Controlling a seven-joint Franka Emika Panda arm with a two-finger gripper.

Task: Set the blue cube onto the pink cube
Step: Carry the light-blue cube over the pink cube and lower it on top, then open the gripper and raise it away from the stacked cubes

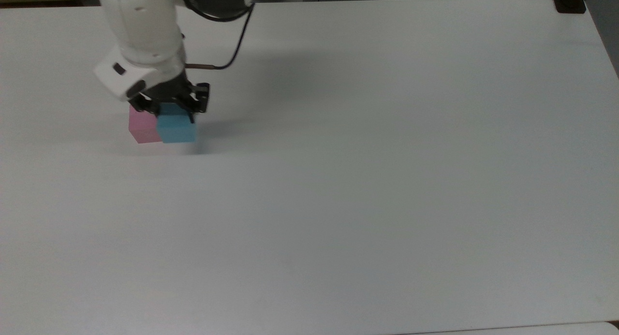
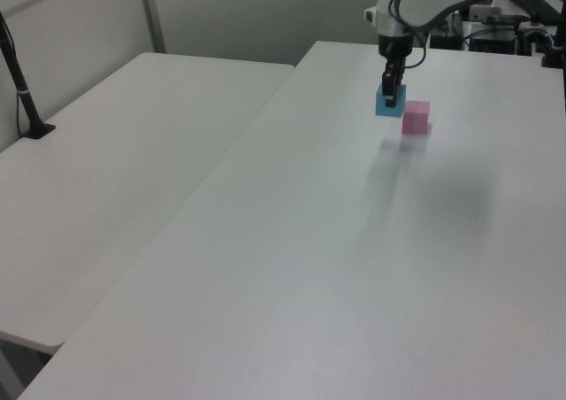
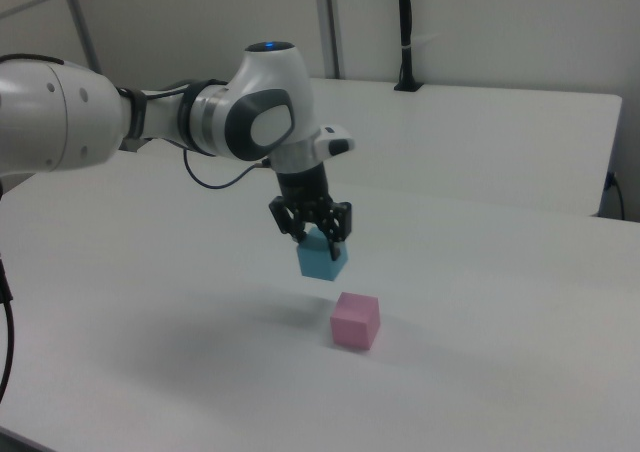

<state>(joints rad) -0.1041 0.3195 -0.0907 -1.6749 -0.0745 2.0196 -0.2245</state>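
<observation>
My gripper (image 1: 169, 110) (image 3: 314, 234) (image 2: 389, 88) is shut on the blue cube (image 1: 176, 127) (image 3: 322, 259) (image 2: 388, 104) and holds it in the air above the white table (image 1: 367, 180). The pink cube (image 1: 141, 129) (image 3: 356, 321) (image 2: 416, 117) rests on the table. In the right view the blue cube hangs up and to the left of the pink cube, with a gap between them. In the top view the blue cube overlaps the pink cube's right side and hides part of it.
A second white table (image 2: 115, 179) adjoins on the left view's left, with a black post (image 2: 25, 99) on it. A black mount (image 1: 569, 2) sits at the top view's far right corner. Open table surface spreads across the top view's right and bottom.
</observation>
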